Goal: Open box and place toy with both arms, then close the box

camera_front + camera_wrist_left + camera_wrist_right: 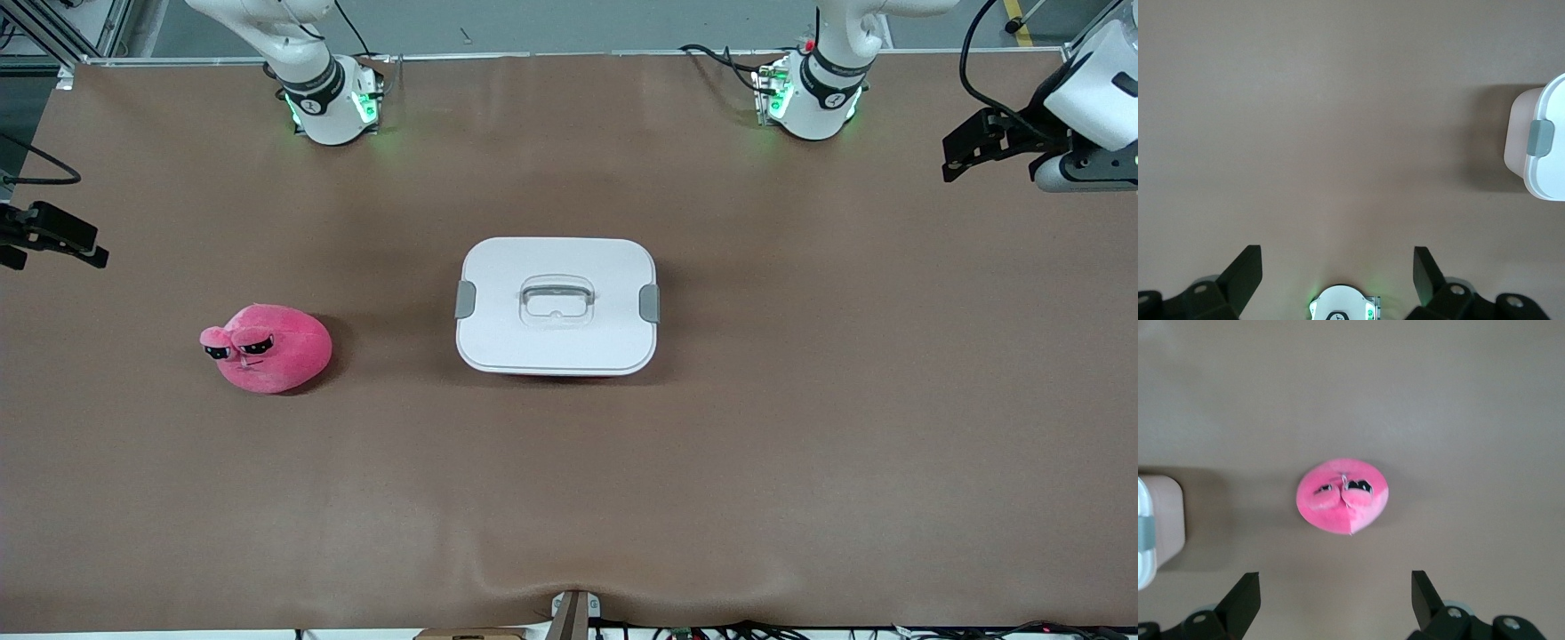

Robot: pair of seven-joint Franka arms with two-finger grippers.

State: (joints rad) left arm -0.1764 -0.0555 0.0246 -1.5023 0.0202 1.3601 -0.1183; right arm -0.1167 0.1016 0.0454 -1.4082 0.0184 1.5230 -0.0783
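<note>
While lid shut, box (556, 307) unlabelled.

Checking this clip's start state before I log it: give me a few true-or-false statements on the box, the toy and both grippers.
1. The white lid sits on the box. True.
2. The toy lies inside the box. False: it lies on the table, toward the right arm's end.
3. The left gripper is open and holds nothing. True.
4. The right gripper grips the toy. False: it is open above the toy.
</note>
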